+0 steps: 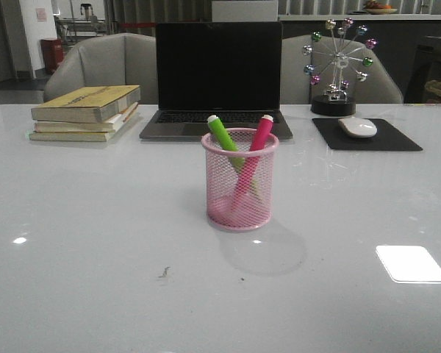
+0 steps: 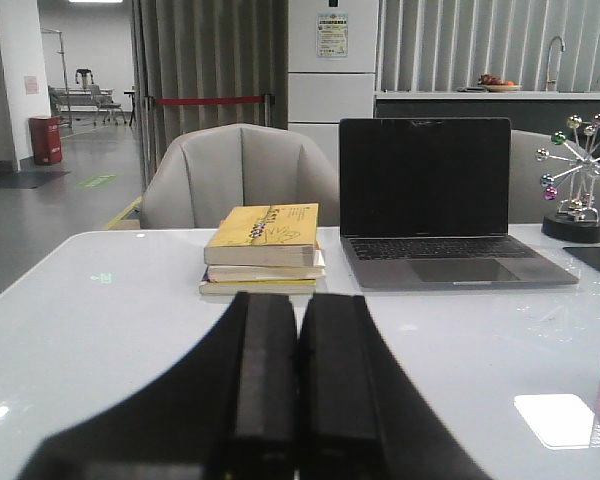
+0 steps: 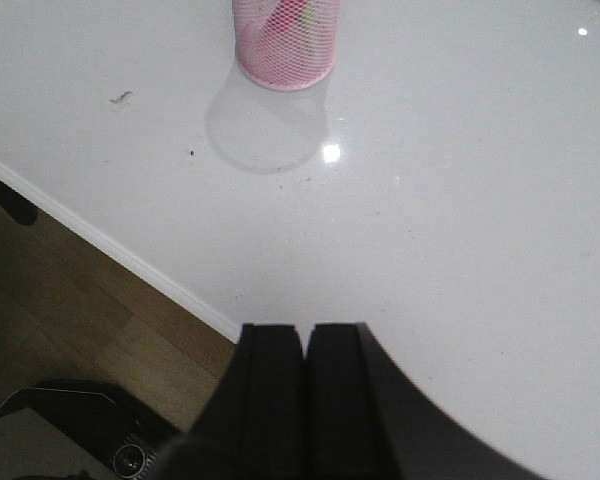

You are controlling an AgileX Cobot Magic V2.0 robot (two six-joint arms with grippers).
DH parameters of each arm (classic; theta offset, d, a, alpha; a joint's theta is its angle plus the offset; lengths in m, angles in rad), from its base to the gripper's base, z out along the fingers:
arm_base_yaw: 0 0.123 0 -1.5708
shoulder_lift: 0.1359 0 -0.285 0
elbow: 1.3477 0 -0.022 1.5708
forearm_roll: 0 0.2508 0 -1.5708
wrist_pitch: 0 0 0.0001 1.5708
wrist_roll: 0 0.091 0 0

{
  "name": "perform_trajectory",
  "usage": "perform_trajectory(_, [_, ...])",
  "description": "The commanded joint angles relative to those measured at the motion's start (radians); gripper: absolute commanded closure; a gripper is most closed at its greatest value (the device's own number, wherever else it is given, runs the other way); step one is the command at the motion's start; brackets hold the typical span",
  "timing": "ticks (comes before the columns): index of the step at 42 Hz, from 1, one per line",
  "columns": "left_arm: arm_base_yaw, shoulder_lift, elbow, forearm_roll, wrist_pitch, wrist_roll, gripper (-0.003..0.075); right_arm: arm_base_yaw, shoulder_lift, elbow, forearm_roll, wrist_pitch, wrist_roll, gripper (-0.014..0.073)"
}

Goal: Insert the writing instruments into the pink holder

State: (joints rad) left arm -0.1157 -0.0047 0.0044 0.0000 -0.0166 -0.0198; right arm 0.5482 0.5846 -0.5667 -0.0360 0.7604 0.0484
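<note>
The table [image 1: 95, 279] is faced forward from low in the front view, is skimmed toward the laptop [image 2: 430, 200] behind the left gripper [image 2: 298, 400], and is viewed downward beyond the right gripper [image 3: 304, 400], the pink holder [image 3: 285, 45] being shared.

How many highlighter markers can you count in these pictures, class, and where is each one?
2. The lime green marker leans to the left inside the pink mesh pen cup; the pink marker leans to the right in the same cup. They cross inside it. None lies on the table.

2 markers [image 1: 239, 151], 1 pink holder [image 1: 239, 198], 3 books [image 1: 86, 112], 1 laptop [image 1: 218, 77], 1 mouse [image 1: 358, 127]
</note>
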Motion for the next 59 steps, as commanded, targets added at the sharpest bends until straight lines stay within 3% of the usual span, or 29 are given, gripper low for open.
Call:
perform_trajectory(1, [0.023,-0.022,0.006,0.0,-0.088,-0.008,0.0623,0.0,0.0,-0.027,-0.011,-0.062,-0.006,0.0516])
perform_trajectory(40, [0.03,-0.02,0.006,0.0,-0.088,-0.008,0.0623,-0.005,-0.015,-0.022,-0.014,-0.062,-0.006,0.0516])
perform_trajectory(48, [0.03,-0.02,0.006,0.0,-0.088,-0.008,0.0623,-0.194,-0.133,0.073,-0.015,-0.199,-0.013,0.0516])
perform_trajectory(59, [0.03,-0.02,0.006,0.0,-0.088,-0.008,0.0623,-0.492,-0.443,0.382,-0.02,-0.583,-0.013,0.0516])
